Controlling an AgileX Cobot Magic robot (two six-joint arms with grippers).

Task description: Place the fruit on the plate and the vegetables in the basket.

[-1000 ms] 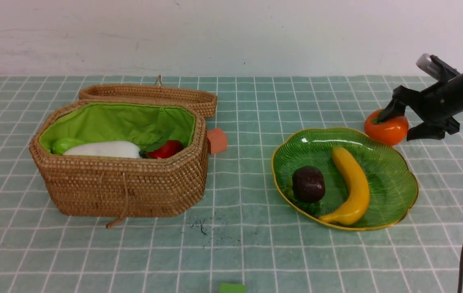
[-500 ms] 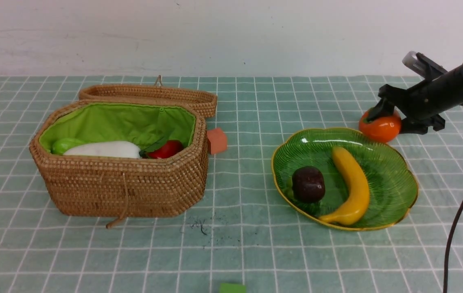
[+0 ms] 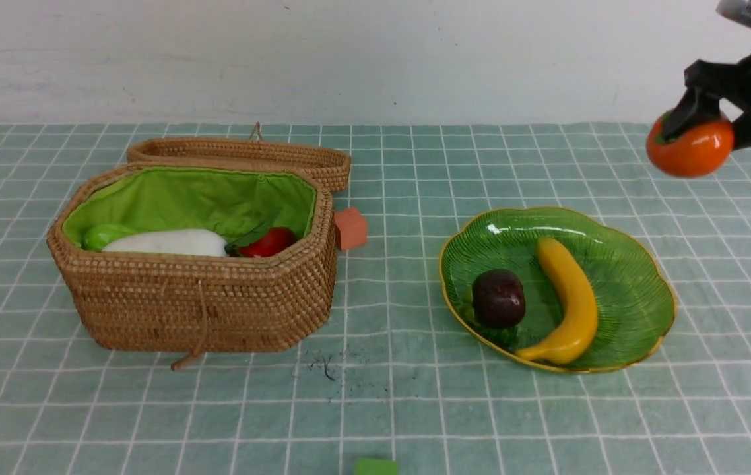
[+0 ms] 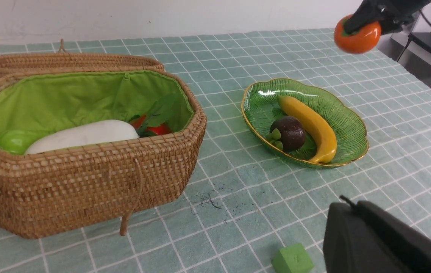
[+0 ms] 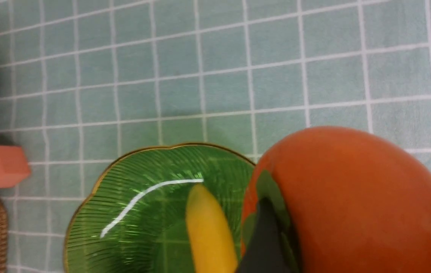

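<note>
We see the orange persimmon (image 3: 691,149) held up in the air, clear of the surface (image 3: 389,396), at the far right and behind the plate (image 3: 639,290). The right gripper (image 3: 712,125) has its jaws closed on the fruit, one dark finger pressed against the green leaf top and the other against the far side, as the right wrist view confirms, where the persimmon (image 5: 352,201) fills the lower corner with the dish below it. On the green leaf-ribbed plate lie the yellow banana (image 3: 570,303) and, just beside it toward the basket, the dark purple mangosteen (image 3: 498,299); in the left wrist view we make out the mangosteen's green cap (image 4: 275,135) turned sideways. Well apart from the plate, on the left, stands the wicker basket (image 3: 197,303) with its green lining, its lid (image 3: 243,155) laid back behind it. Inside we see the white radish (image 3: 167,243), the light green gourd (image 3: 103,235) at its far-left end, and the red bell pepper (image 3: 271,241) toward the right end; any other contents are hidden by the wall. A small orange-red block (image 3: 351,228) sits just beside the basket's right end, and a green block (image 3: 375,467) lies at the near edge. Of the left gripper (image 4: 382,242) we see only a dark housing, but its jaws are shut on nothing.
</note>
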